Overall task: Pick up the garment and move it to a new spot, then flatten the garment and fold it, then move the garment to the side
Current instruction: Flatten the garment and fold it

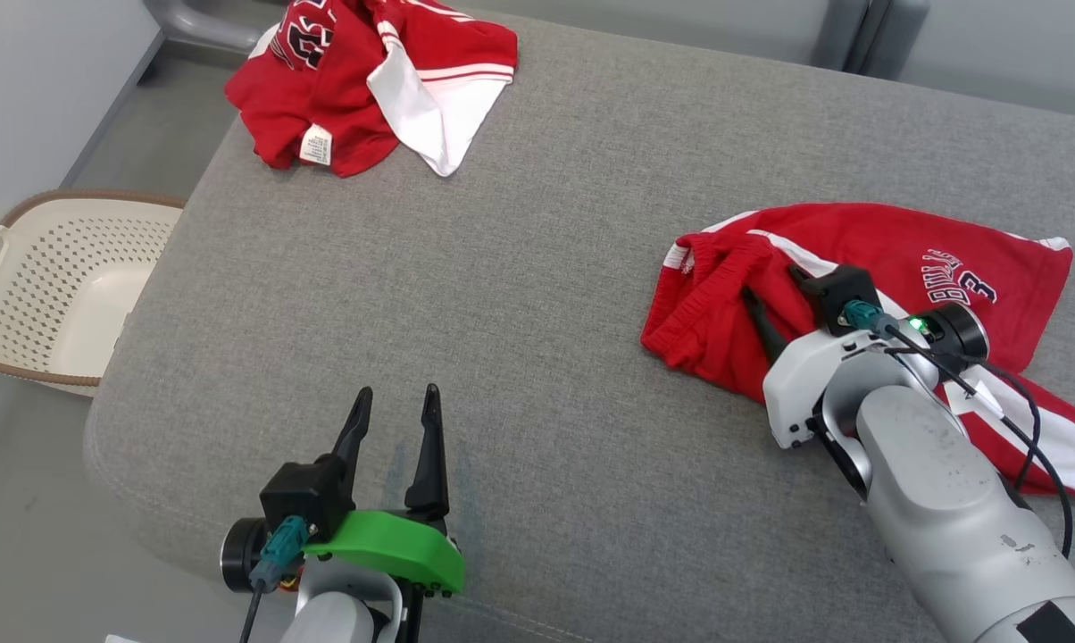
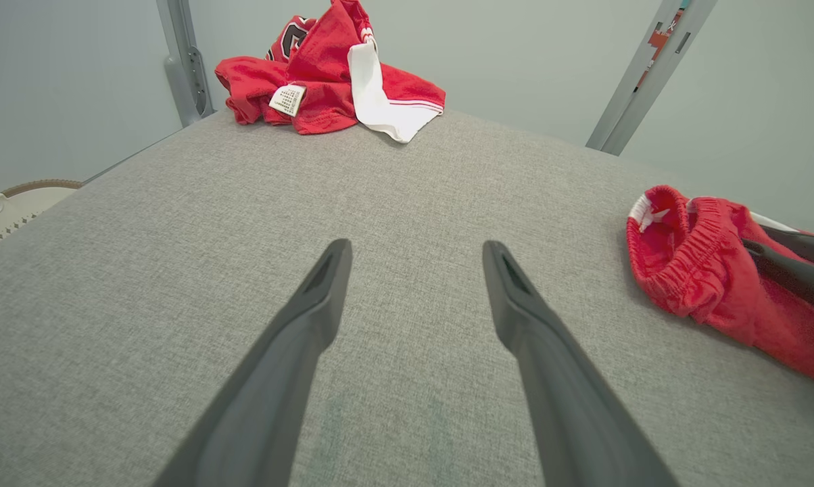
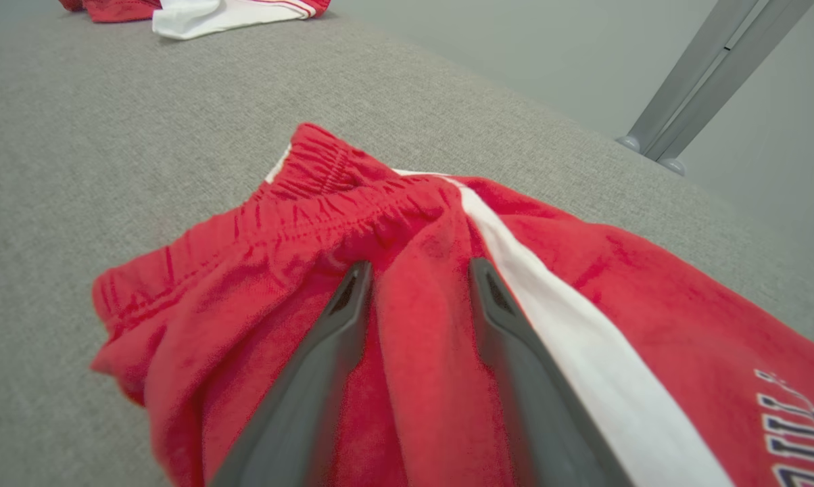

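Right gripper (image 3: 419,270) straddles a raised fold of the garment (image 3: 616,284) just behind its waistband (image 3: 326,196), fingers part-closed. Whether it truly clamps is unclear, and the head view hides this behind the wrist (image 1: 814,375). The garment lies on the right of the grey cushion (image 1: 502,313), long axis crosswise, waistband pointing left. Left gripper (image 1: 393,393) hovers spread, well apart.

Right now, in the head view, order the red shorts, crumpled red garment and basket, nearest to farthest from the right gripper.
1. Red shorts: under the right gripper.
2. Crumpled red garment: far back, left.
3. Basket: leftmost, at the view's edge.
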Robot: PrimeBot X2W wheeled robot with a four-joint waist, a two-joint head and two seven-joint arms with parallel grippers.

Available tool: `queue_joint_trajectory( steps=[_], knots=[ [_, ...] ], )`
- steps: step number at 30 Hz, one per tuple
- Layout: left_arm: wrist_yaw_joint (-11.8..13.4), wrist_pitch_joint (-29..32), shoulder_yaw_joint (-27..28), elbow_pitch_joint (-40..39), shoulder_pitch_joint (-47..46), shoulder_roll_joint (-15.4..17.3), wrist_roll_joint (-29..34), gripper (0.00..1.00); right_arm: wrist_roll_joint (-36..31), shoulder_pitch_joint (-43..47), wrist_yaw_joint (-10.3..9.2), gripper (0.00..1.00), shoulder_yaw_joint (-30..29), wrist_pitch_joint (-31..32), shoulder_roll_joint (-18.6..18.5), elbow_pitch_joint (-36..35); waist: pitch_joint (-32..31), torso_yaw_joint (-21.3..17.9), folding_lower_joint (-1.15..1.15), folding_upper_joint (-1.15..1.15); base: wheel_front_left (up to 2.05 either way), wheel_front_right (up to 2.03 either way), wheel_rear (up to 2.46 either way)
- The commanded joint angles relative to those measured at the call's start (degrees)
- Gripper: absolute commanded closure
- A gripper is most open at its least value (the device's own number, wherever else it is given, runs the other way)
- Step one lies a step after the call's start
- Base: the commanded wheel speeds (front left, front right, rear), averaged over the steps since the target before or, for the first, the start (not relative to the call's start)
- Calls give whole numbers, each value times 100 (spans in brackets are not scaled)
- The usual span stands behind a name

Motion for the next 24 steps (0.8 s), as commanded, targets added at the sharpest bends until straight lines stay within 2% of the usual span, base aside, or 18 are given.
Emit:
queue_joint_trajectory(
  steps=[1, 7, 13, 20, 24],
  knots=[
    [24, -1, 33, -17, -78, 13, -7, 0, -58, -96, -10, 100, -53, -93, -11, 105, 28, 10, 0, 0, 0, 0, 0],
    [29, -1, 76, 2, -42, 13, 68, 0, -286, -90, -10, 100, -266, -481, 209, 45, -76, -146, 0, 0, 0, 0, 0],
    [16, -1, 155, 9, 53, 13, 153, 0, -286, 527, -10, 100, -30, -597, 470, -801, -178, -325, 0, 0, 0, 0, 0],
    [-21, -1, 228, -2, 68, 13, 189, 0, 117, 1588, -10, 100, 938, -603, 532, -1969, -161, -487, 0, 0, 0, 0, 0],
    [-31, -1, 265, 25, 64, 13, 197, 0, 281, 1904, -10, 100, 1471, -537, 533, -2334, -142, -597, 0, 0, 0, 0, 0]
  ],
)
